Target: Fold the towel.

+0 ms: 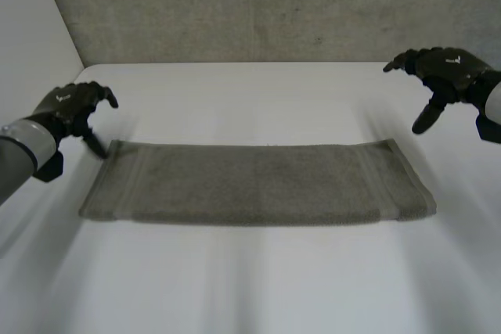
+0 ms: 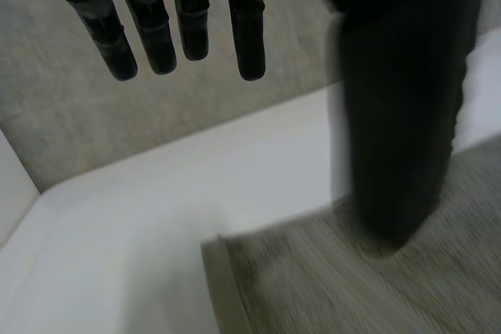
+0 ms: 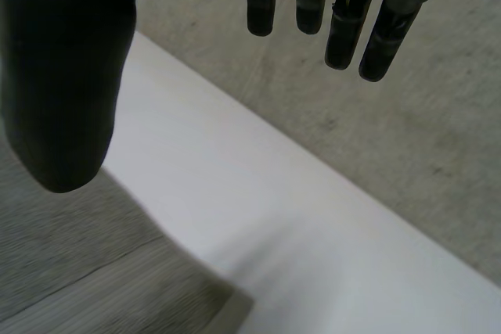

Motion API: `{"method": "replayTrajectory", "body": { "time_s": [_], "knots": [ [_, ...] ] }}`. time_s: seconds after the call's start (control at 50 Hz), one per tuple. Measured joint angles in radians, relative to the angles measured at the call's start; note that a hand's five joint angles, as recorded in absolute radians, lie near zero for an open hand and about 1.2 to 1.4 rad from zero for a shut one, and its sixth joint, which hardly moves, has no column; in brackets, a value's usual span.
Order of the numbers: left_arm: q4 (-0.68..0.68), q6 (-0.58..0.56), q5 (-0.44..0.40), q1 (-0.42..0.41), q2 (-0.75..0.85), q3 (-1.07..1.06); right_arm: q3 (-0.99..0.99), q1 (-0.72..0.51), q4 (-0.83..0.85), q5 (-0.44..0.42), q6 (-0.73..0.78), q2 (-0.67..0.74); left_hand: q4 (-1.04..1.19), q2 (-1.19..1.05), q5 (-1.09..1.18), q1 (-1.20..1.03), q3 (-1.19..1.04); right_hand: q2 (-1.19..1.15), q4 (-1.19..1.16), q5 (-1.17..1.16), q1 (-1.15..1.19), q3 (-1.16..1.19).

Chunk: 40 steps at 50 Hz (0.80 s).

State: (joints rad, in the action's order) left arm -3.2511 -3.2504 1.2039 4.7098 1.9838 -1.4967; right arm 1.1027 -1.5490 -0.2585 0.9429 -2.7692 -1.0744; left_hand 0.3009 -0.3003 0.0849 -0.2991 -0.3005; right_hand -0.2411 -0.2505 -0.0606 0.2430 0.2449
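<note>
One towel: flat on the bench, long axis running from hand to hand.
Left hand: fingers spread, thumb right over the towel's far left corner, the nearer of the two!
Right hand: fingers loose and apart, empty, hovering just beyond the towel's far right corner.

the left hand is hovering low with its fingers hanging straight and thumb spread apart. the right hand is hovering higher, fingers relaxed, thumb pointing down, gripping nothing.
</note>
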Motion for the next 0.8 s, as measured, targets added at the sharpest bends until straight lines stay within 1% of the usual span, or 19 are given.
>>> {"method": "replayTrajectory", "body": {
  "time_s": [0.08, 0.18, 0.26, 0.3, 0.48, 0.72, 0.8],
  "knots": [
    [-0.011, -0.077, -0.002, 0.000, -0.031, -0.093, 0.124, 0.002, 0.005, -0.001, 0.033, -0.052, 0.000, 0.000, 0.002, 0.000, 0.000, 0.000, 0.000, 0.000, 0.000, 0.000],
    [-0.067, -0.226, 0.002, 0.000, -0.034, -0.195, 0.303, 0.002, 0.013, -0.005, 0.146, -0.095, 0.000, 0.000, 0.004, 0.000, 0.000, 0.000, 0.000, 0.000, 0.000, 0.000],
    [-0.121, -0.306, 0.006, 0.001, -0.014, -0.236, 0.405, 0.003, 0.030, -0.007, 0.217, -0.105, 0.000, 0.000, 0.005, 0.000, 0.000, 0.000, 0.000, 0.000, 0.000, 0.000],
    [-0.145, -0.327, 0.008, 0.001, 0.004, -0.245, 0.443, 0.003, 0.047, -0.007, 0.236, -0.106, 0.000, 0.000, 0.005, 0.000, 0.000, 0.000, 0.000, 0.000, 0.000, 0.000],
    [-0.201, -0.345, 0.011, 0.001, 0.077, -0.236, 0.538, 0.015, 0.132, -0.008, 0.249, -0.102, 0.000, 0.000, 0.008, 0.000, 0.000, 0.000, 0.000, 0.000, 0.000, 0.000],
    [-0.227, -0.346, 0.072, 0.001, 0.144, -0.212, 0.586, 0.025, 0.199, -0.009, 0.246, -0.091, 0.000, 0.000, 0.009, 0.000, 0.000, 0.000, 0.000, 0.000, 0.000, 0.000],
    [-0.228, -0.346, 0.079, 0.000, 0.150, -0.212, 0.591, 0.025, 0.219, -0.008, 0.248, -0.090, 0.000, 0.000, 0.009, 0.000, 0.000, 0.000, 0.000, 0.000, 0.000, 0.000]
  ]
}}
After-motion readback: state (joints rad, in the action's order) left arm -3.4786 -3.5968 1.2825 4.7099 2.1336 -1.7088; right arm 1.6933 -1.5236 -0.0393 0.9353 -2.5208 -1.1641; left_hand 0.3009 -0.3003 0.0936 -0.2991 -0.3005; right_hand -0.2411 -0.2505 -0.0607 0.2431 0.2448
